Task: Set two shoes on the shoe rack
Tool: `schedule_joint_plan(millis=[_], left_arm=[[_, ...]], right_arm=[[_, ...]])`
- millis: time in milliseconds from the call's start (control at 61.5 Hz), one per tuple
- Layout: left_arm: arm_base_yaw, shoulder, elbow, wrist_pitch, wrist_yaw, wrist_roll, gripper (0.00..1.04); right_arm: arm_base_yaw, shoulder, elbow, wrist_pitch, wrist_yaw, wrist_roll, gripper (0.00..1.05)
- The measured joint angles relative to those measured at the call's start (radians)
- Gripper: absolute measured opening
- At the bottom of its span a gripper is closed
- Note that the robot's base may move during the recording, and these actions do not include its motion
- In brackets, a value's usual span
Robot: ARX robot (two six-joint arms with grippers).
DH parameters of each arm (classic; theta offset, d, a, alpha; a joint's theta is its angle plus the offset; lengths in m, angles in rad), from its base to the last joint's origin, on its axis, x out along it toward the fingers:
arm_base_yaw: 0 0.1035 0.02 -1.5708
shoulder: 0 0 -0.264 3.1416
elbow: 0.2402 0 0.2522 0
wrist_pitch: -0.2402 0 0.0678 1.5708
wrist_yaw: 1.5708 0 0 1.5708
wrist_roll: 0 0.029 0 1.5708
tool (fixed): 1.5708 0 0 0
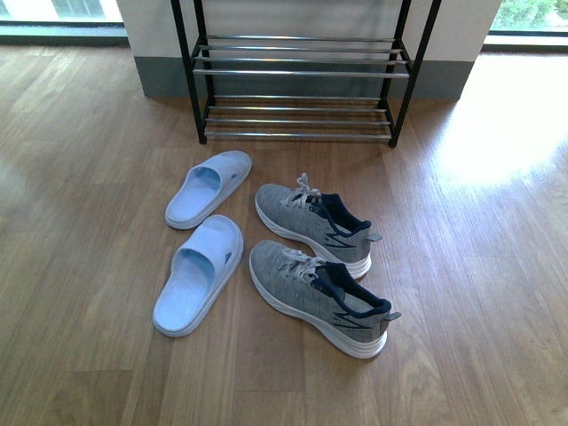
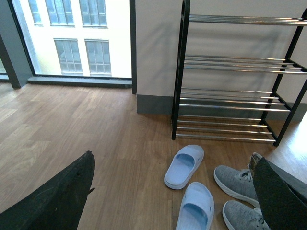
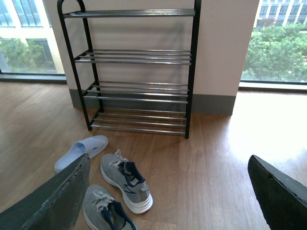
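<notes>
Shows left tool (image 2: 172, 158) and right tool (image 3: 168, 159) spread wide, empty, touching nothing. Finds grey sneakers (image 1: 311, 226) and blue slippers (image 1: 209, 188) on floor (image 1: 479, 266) just before shoe rack (image 1: 302, 73), off its rods. Catches only lower rack tiers in front view, no tool; gets upper tiers in wrist views

Lit brightly by daylight from the window (image 2: 72, 38) far beyond the left gripper (image 2: 172, 157). Blown out white there, and glaring on the wooden floor (image 1: 497, 142) beyond the right gripper (image 3: 169, 160). Glinting along the shoe rack (image 1: 302, 74) rods. Only faint shadows beside the grey sneakers (image 1: 312, 224). Near fingers (image 3: 48, 201) dark, soft-edged.
</notes>
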Motion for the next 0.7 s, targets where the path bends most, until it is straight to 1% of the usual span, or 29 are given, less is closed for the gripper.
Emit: schedule_joint_plan(millis=[699], left_arm=[[0.0,0.0,0.0,0.0,0.0,0.0,0.95]], right_arm=[[0.0,0.0,0.0,0.0,0.0,0.0,0.95]])
